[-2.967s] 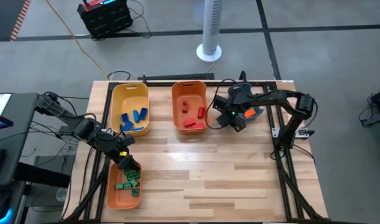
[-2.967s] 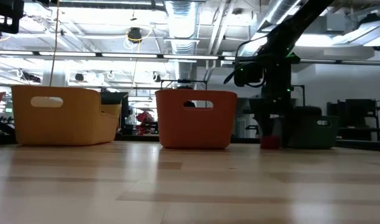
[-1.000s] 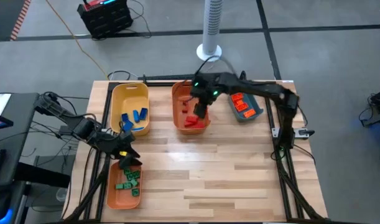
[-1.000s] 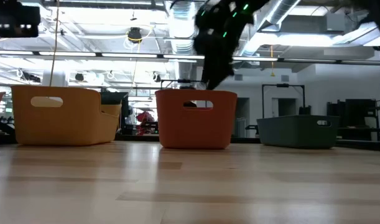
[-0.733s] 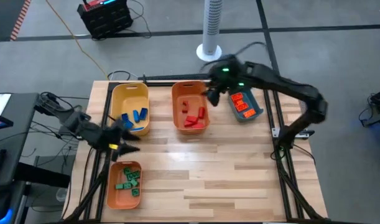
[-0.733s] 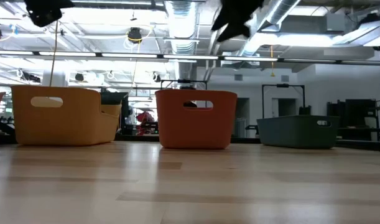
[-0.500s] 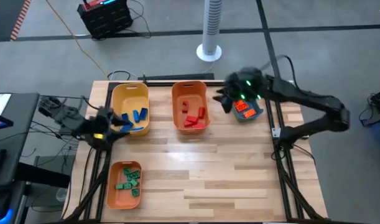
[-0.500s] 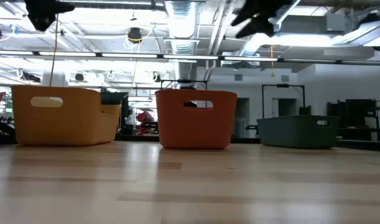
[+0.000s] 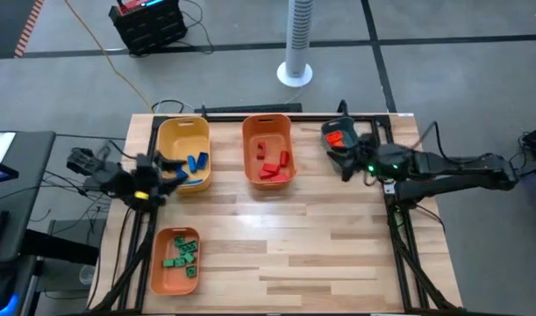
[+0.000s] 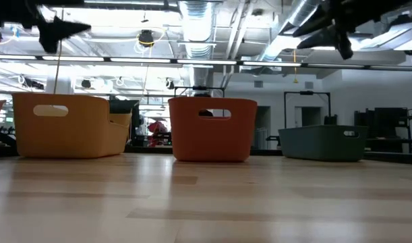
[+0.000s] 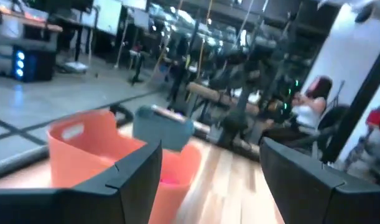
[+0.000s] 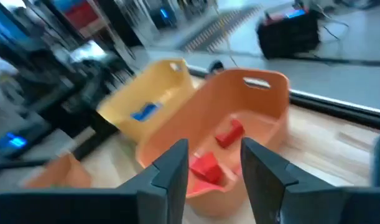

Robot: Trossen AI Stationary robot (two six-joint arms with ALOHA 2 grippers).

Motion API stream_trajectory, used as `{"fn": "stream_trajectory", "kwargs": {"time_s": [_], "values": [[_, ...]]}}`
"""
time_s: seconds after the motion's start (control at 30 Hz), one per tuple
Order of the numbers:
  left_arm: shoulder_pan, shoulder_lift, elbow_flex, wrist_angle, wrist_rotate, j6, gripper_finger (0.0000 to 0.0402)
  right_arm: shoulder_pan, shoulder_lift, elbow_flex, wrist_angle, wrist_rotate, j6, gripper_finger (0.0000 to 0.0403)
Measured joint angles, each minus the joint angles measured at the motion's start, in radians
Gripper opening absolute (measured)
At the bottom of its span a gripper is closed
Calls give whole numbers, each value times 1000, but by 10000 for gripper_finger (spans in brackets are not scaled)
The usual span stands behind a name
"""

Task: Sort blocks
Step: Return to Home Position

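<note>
Since the blocks are small, light, hard plastic, I'd pinch one by its flat sides. They sit in bins: red far-mid, blue far-left, green near-left, orange far-right. Left gripper & right gripper hang empty, fingers apart.

I'm looking down on grey floor crossed by dark seams. A white tower fan stands behind the wooden table, with a black equipment case trailing cables. At table height I've got silver ceiling ducts and bright strip lights.
</note>
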Motion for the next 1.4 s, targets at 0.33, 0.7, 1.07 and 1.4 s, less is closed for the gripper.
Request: {"fn": "stream_trajectory", "kwargs": {"time_s": [0.33, 0.7, 1.07, 1.4], "values": [[29, -18, -316, 529, 48, 18, 261, 155, -204, -340, 425, 117, 62, 108], [136, -17, -328, 566, 51, 25, 261, 291, -377, -514, 517, 242, 102, 96], [182, -17, -330, 563, 145, -27, 261, 430, -704, -503, 386, 454, -105, 96], [184, -15, -331, 439, 126, -80, 261, 512, -670, -493, 246, 502, 91, 95]]}}
